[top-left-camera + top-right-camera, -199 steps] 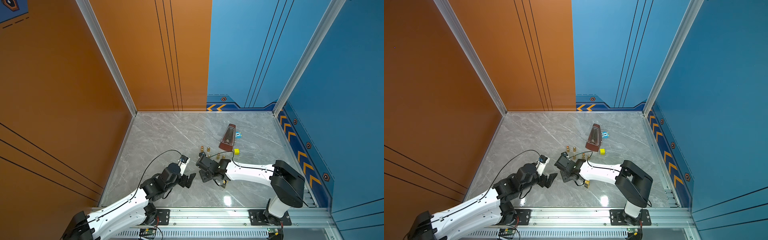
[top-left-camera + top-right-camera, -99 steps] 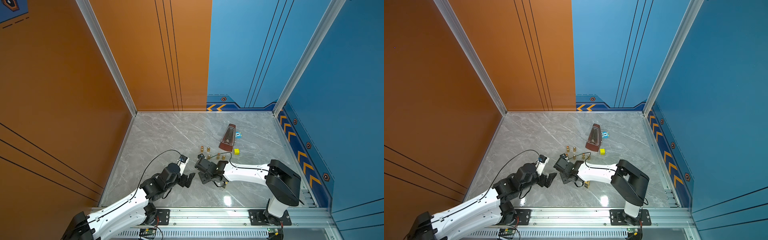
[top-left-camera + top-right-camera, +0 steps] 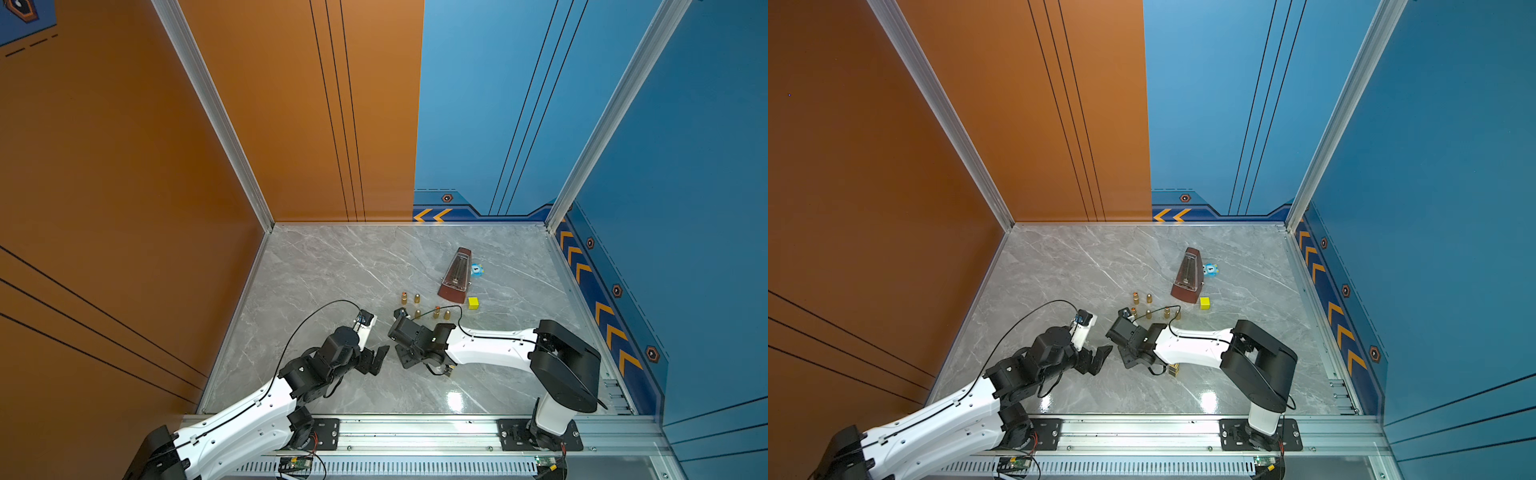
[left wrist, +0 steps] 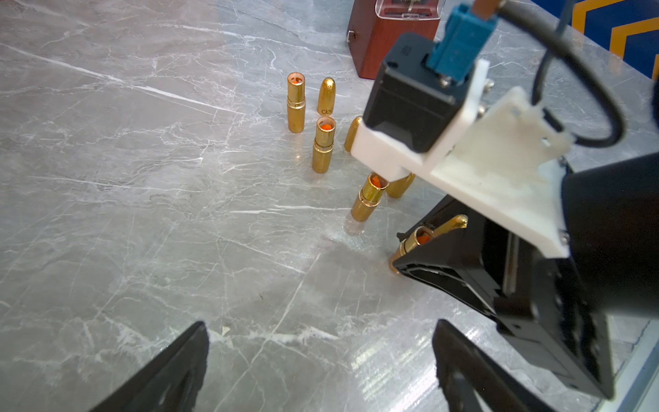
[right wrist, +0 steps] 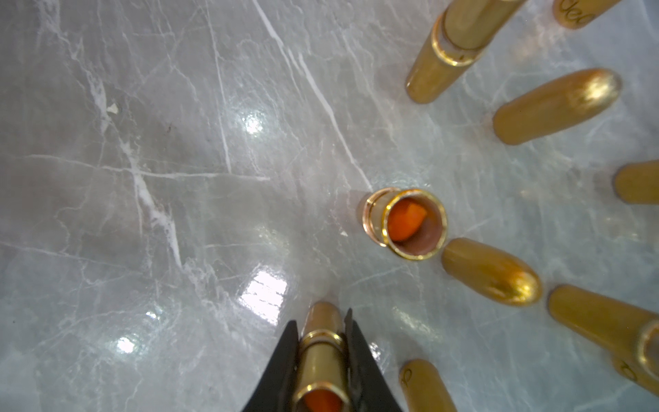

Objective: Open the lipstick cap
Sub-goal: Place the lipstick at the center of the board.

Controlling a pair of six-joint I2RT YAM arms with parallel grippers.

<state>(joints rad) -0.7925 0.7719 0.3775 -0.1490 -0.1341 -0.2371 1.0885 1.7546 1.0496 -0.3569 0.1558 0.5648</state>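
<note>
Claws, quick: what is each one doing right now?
Left claw: open, holding nothing.
Right claw: closed on an uncapped gold lipstick.

Orange wall [image 3: 124,166] meets blue wall [image 3: 685,166] above marble floor [image 3: 332,270].

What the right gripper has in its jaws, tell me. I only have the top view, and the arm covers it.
Observer: In the right wrist view, the right gripper is shut on a gold lipstick tube. The tube is already uncapped, and the orange stick shows at its mouth.
Operator: Give me the tube's pose.
Observer: In the left wrist view it is tilted, with its base low by the table. I cannot tell whether it touches.
Operator: Report the left gripper.
Observer: The left wrist view shows the left gripper wide open, with nothing between its fingers.
</note>
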